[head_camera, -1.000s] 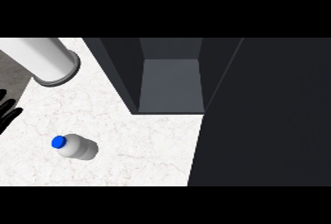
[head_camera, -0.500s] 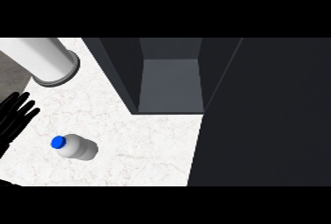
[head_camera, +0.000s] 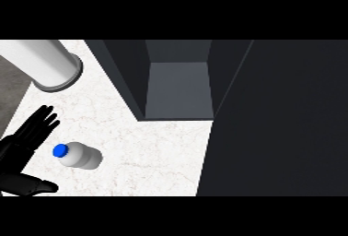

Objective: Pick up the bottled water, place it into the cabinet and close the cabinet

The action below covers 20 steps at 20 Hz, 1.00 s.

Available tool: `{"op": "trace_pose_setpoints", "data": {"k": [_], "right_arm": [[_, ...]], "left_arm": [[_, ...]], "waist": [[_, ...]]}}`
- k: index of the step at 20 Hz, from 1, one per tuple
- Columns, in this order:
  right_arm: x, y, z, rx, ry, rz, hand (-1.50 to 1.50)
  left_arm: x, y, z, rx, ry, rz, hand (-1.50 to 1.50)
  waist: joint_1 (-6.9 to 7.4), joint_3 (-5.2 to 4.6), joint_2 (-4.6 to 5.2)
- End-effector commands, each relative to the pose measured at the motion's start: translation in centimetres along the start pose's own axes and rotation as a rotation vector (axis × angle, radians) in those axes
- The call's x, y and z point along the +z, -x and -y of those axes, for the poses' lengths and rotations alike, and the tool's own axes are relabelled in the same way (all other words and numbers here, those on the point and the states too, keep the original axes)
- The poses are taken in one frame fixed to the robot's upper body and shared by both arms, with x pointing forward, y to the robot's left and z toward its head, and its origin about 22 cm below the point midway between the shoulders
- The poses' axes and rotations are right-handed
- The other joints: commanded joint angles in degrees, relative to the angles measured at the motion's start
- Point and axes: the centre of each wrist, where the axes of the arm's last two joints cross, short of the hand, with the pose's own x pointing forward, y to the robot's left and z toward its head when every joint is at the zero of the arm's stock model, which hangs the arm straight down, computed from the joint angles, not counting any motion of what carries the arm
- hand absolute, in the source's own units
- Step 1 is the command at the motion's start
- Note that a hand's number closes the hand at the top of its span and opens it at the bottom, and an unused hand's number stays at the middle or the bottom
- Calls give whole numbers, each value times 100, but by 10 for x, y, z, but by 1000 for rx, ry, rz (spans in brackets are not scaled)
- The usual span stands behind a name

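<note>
The bottled water (head_camera: 81, 156) is a small white bottle with a blue cap, standing on the white marble counter (head_camera: 149, 156) at the lower left. My left hand (head_camera: 15, 154) is just left of it, open, with fingers (head_camera: 39, 123) stretched up and the thumb (head_camera: 31, 186) spread below the bottle; it does not touch the bottle. The dark cabinet (head_camera: 178, 90) stands open at the top middle, its grey inside showing. Its dark door (head_camera: 279, 120) fills the right side. My right hand is out of view.
A white cylinder with a grey rim (head_camera: 44, 62) stands at the top left of the counter. The counter's left edge runs past it, with grey floor (head_camera: 10, 87) beyond.
My left hand has come in from the left edge toward the bottle, more of its fingers and the thumb now showing. The bottle and cabinet have not moved.
</note>
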Motion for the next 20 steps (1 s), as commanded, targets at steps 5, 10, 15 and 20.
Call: {"op": "trace_pose_setpoints", "data": {"k": [5,10,15,20], "right_arm": [[3,-17,0,91,51,57,-150],[10,-17,-12,101,38,44,-150],[3,-25,13,114,54,63,-150],[14,-24,-4,84,63,62,-150]], "left_arm": [[-8,55,-15,16,2,-75,-150],[-25,85,-17,19,11,-74,-150],[-15,109,-28,59,14,-66,-150],[-21,128,-22,61,-7,-58,-150]], "waist": [[14,0,7],[-40,-7,2],[4,-1,21],[-6,-1,2]]}}
